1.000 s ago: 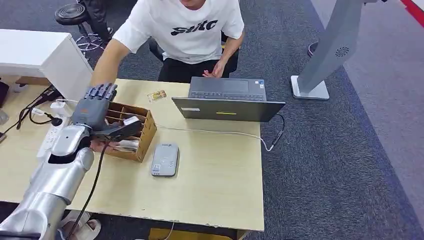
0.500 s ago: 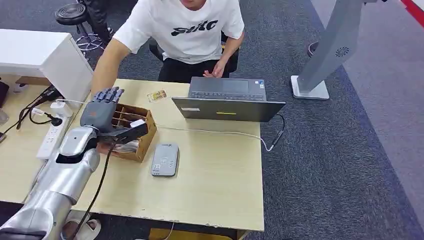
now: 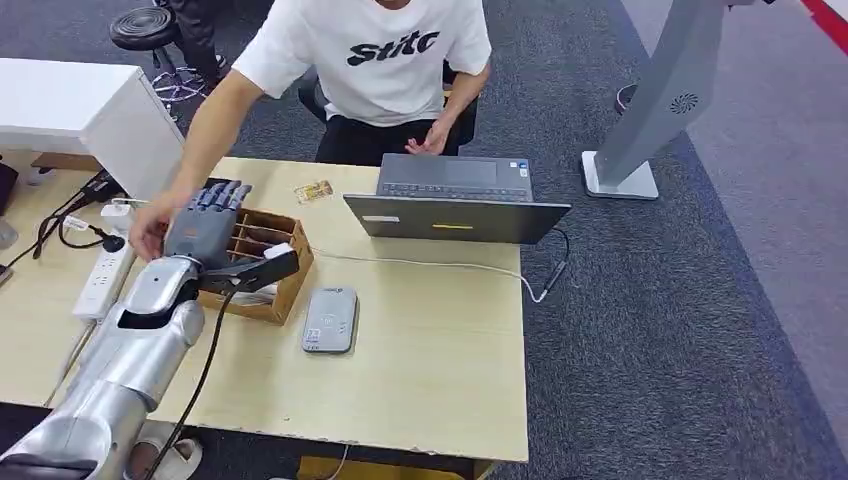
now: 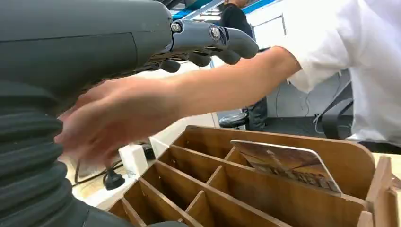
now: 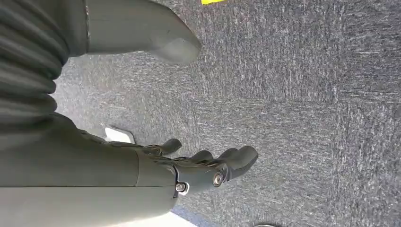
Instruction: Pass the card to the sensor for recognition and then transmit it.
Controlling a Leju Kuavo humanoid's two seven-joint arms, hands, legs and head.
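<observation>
Grey carpet surrounds the pale wooden bench (image 3: 420, 370) — near its left edge, the left robot hand (image 3: 205, 225) hovers open over the brown slotted wooden box (image 3: 285, 275); pinch the upright card (image 4: 283, 163) squarely — right robot hand (image 5: 208, 168) hangs open.

Left robot hand (image 3: 205, 228) outstretched, fingers spread — right robot hand (image 5: 189, 165) open, hanging low.

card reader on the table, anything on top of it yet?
No. In the head view the grey card reader lies bare on the table, beside the wooden organizer box, with no card on it.
</observation>
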